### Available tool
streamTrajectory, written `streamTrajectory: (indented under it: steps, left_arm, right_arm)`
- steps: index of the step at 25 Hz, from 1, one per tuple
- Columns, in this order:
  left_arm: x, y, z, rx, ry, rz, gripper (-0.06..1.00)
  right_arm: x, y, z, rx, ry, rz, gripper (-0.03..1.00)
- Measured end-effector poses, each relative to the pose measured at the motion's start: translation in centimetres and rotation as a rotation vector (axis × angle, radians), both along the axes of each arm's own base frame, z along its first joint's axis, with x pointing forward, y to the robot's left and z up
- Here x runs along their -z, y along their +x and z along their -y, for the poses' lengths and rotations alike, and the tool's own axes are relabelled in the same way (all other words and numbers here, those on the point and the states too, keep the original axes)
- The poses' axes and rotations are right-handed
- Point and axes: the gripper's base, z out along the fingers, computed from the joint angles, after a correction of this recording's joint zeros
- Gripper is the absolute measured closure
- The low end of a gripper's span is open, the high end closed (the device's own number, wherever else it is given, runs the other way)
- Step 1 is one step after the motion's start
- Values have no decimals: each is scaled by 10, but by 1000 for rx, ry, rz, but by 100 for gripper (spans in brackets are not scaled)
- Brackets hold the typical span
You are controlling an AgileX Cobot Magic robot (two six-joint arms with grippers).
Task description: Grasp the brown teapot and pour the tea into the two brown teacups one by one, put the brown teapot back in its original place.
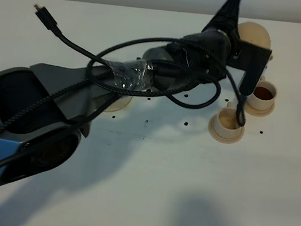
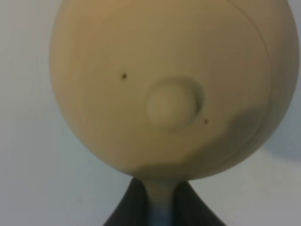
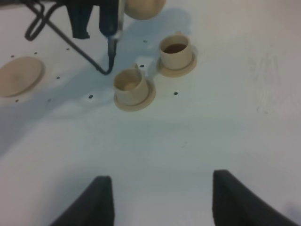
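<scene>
Left claw [image 2: 160, 212] is shut tight on the brown teapot [image 2: 169, 84], near the two brown teacups [image 1: 262, 96]. Right claw [image 3: 162, 202] is wide open, teacups ahead of it.

On the left gripper [image 2: 159, 188] the fingers [image 2: 123, 214] are showing as dark tapered wedges, and on the right gripper [image 3: 160, 176] the fingers [image 3: 96, 202] are showing as two matt black, blunt-tipped slabs. Behind the left gripper, the left arm [image 1: 168, 70] is showing smooth dark grey rounded shells, with a boxy black camera housing [image 1: 252, 57] sitting just behind the gripper, a band of crinkled clear film [image 1: 129, 75] wrapping the arm further back, and a light blue panel [image 1: 0, 162] sitting at the end farthest from the gripper. Black cables [image 1: 74, 49] are looping loosely along the arm, one of them ending in a small bare plug [image 1: 39, 9].
</scene>
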Motion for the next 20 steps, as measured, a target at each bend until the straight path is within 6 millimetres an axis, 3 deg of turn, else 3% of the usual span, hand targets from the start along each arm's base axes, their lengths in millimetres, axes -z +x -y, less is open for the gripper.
streamTrajectory:
  steps: [3,9,20]
  left_arm:
    - [-7,-5,-6,-78,-29,-81,80]
    - [2,-14,-17,-191,-18,-288,80]
    - [12,2,-47,-304,-193,-568,80]
  right_arm:
    - [0,0,0,0,0,0,49]
    - [0,0,0,0,0,0,49]
    - [0,0,0,0,0,0,49]
